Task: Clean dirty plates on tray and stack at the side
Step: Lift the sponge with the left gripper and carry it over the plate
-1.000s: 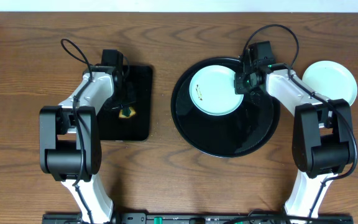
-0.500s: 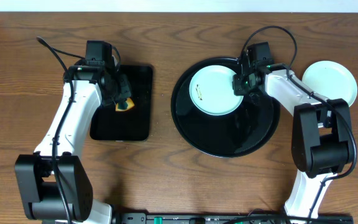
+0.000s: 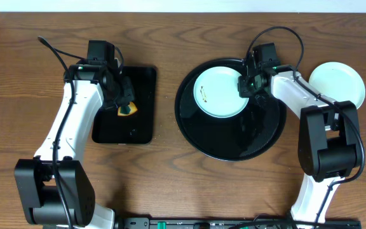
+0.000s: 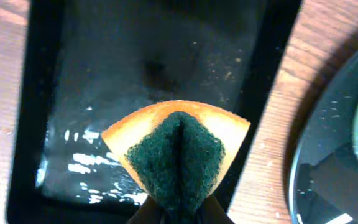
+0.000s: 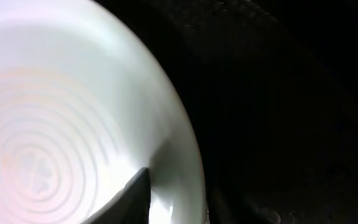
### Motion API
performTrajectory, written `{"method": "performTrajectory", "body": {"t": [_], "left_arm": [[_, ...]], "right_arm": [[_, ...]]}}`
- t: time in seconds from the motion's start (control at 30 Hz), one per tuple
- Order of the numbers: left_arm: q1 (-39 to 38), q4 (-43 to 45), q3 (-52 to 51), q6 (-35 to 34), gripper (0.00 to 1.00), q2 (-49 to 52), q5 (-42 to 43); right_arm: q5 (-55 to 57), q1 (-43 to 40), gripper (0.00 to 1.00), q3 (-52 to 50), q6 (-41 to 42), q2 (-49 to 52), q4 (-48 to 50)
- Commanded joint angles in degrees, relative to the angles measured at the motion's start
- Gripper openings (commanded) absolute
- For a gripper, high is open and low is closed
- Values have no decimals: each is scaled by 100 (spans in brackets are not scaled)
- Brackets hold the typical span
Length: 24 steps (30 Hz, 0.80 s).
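Round tray (image 3: pixel 234 143) sits under right gripper (image 3: pixel 246 86), which is closing on the rim of mint plate (image 3: pixel 215 95) inside it. Rectangular tray (image 3: pixel 142 124) is below left gripper (image 3: pixel 124 105), which is pinching folded sponge (image 4: pixel 176 149). Second plate (image 3: pixel 338 83) is on desk (image 3: pixel 170 184), outboard of right gripper.

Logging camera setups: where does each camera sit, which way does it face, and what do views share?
Overhead: above the table, facing straight down; both arms, left gripper and right gripper show.
Left wrist: on the left arm, looking down at the sponge pinched in its gripper, over the rectangular tray.
Right wrist: on the right arm, close over the plate on the round tray; both fingers show.
Shared: overhead also shows sponge, plate, both trays.
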Motion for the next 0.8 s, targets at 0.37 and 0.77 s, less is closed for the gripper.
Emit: {"method": "performTrajectory", "body": {"t": [0.37,0.77], "left_arm": [[-684,485,319,168,7,15,-175],[-2597,2846,479,-48,7,605,-94]], "right_arm": [[66,61,1,-76,31,122,-79],[-98,87,1,-76,33,122,-146]]}}
